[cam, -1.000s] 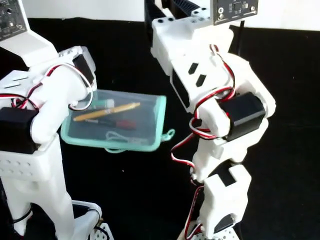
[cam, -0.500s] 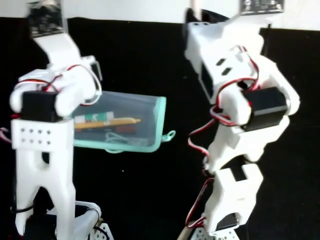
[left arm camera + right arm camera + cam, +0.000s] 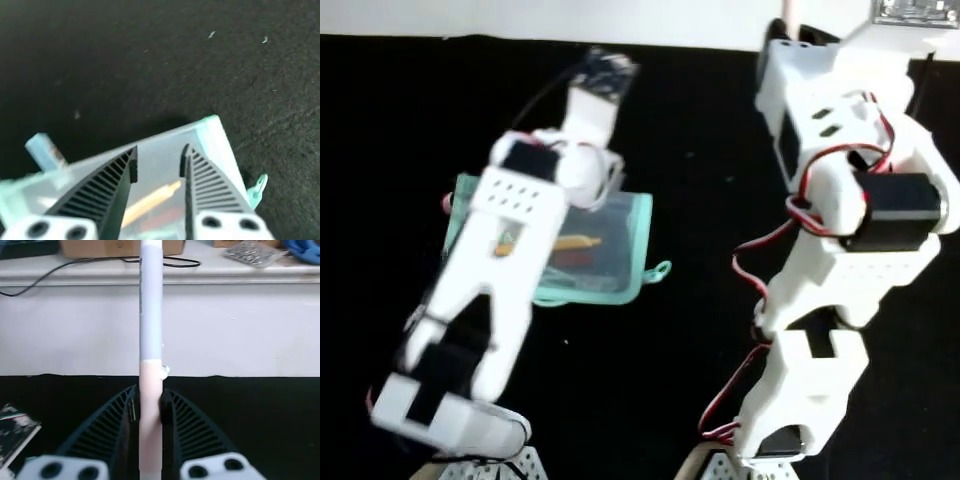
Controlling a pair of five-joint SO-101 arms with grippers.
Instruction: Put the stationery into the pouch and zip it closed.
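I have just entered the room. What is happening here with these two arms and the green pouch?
Two arms are packing stationery into a pouch. The right gripper is shut on a pen, held upright above the black table, away from the pouch. The left gripper is open and hovers over the pouch. The pouch lies flat with a yellow pencil already inside. The pen is not yet in, and I cannot tell whether the zip is open.
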